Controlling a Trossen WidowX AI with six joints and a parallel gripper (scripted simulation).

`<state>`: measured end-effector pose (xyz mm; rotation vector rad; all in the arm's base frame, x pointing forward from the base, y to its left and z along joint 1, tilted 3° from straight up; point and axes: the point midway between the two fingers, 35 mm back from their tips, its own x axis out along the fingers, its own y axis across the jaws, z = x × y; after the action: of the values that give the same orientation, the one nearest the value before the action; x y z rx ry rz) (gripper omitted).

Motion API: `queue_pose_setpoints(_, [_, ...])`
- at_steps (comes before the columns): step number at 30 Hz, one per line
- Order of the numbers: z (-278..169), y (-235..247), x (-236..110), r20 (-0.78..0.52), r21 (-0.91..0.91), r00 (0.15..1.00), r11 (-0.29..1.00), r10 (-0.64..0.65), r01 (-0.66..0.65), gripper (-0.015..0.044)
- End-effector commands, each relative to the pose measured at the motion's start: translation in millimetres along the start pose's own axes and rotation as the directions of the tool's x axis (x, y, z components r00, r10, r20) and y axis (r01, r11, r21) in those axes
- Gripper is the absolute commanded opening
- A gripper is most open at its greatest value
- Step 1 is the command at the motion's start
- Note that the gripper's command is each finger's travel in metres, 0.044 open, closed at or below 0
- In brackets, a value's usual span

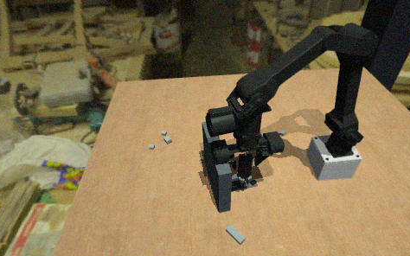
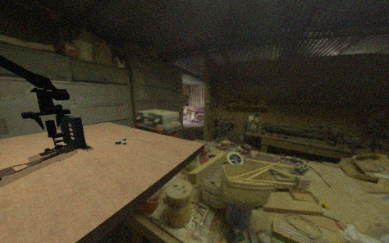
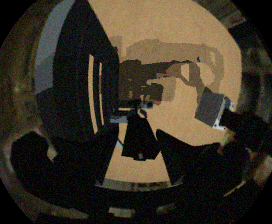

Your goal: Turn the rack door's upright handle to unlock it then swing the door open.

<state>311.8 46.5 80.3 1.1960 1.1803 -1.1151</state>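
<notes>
The dark grey-blue rack (image 1: 224, 190) (image 2: 77, 131) (image 3: 69, 65) stands upright on the table, with slots in the side facing the arm. Door and frame are hard to tell apart, so I cannot tell the door's angle. The black upright handle (image 1: 245, 166) (image 2: 52, 130) (image 3: 140, 142) stands beside the rack's slotted side. My gripper (image 1: 246, 158) (image 2: 52, 122) (image 3: 137, 131) points down and is open, one finger on each side of the handle's upper part. In the wrist view gaps show between handle and fingers. One finger is very close to the rack; whether it touches is hidden.
Small light blue blocks (image 1: 168, 139) (image 2: 118, 143) lie on the table (image 1: 129, 208) beyond the rack. A long flat block (image 1: 235, 234) lies near the rack's near end. Another small block (image 1: 282, 132) (image 3: 199, 59) lies behind the gripper. The arm's pale base (image 1: 336, 166) (image 3: 210, 109) stands right.
</notes>
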Motion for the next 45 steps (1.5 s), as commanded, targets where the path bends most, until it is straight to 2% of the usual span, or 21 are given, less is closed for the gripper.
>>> queue_pose_setpoints(1, [1.1,-0.1,0.7,0.007,0.137,1.000,0.991,-0.001,0.000,0.0291])
queue_pose_setpoints(6, [1.1,-0.1,0.7,0.007,0.145,1.000,0.989,-0.001,0.000,0.0291])
queue_pose_setpoints(45, [1.1,-0.1,0.7,0.007,0.145,1.000,0.989,-0.001,0.000,0.0031])
